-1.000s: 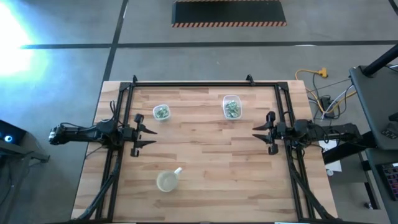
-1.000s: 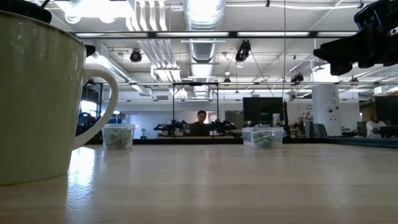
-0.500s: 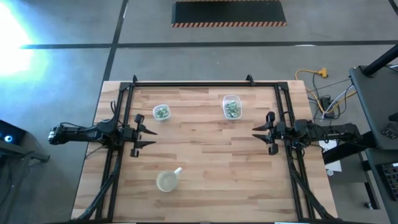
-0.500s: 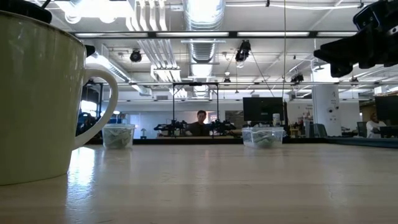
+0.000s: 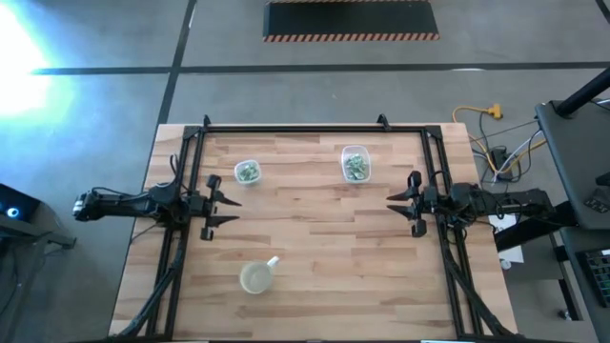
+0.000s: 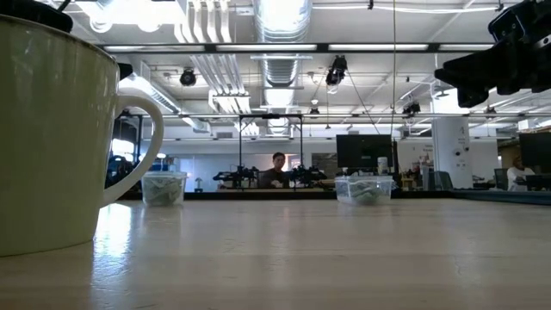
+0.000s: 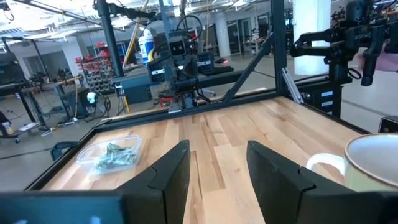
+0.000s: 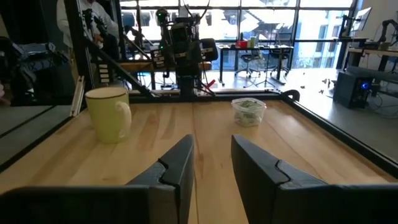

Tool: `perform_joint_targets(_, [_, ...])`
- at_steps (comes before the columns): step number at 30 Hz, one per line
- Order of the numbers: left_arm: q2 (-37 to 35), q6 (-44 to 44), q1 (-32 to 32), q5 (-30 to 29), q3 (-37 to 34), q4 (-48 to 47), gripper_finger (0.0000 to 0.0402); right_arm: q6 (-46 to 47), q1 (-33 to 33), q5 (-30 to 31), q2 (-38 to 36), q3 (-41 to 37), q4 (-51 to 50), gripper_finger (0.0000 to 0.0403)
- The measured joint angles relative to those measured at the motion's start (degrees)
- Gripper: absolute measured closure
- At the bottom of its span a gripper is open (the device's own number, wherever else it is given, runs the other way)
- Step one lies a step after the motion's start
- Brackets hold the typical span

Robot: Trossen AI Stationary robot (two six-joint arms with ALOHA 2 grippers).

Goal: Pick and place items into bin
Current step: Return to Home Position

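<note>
The left tool (image 5: 233,211) hangs at the left edge of the table (image 5: 315,238), its fingers part open and holding nothing. The right tool (image 5: 391,205) faces it from the right edge, also part open and holding nothing, and the two are well apart. The items (image 5: 248,172) lie in two clear bins on the far half: a small bin (image 5: 236,172) left of centre and a long bin (image 5: 344,152) to its right. A cup (image 5: 255,278) stands near, left of centre.
</note>
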Motion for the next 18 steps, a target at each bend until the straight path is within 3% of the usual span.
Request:
perform_joint_targets(6, [0.6, 0.2, 0.0, -0.7, 0.0, 0.0, 0.0259, 0.2, 0.0, 0.0, 0.0, 0.0, 0.0, 0.03])
perform_joint_targets(14, [0.8, -1.5, 0.0, -8.2, 0.0, 0.1, 0.0259, 0.2, 0.0, 0.0, 0.0, 0.0, 0.0, 0.0309])
perform_joint_targets(18, [0.9, -1.5, 0.0, -8.2, 0.0, 0.1, 0.0259, 0.0, 0.0, 0.0, 0.0, 0.0, 0.0, 0.0314])
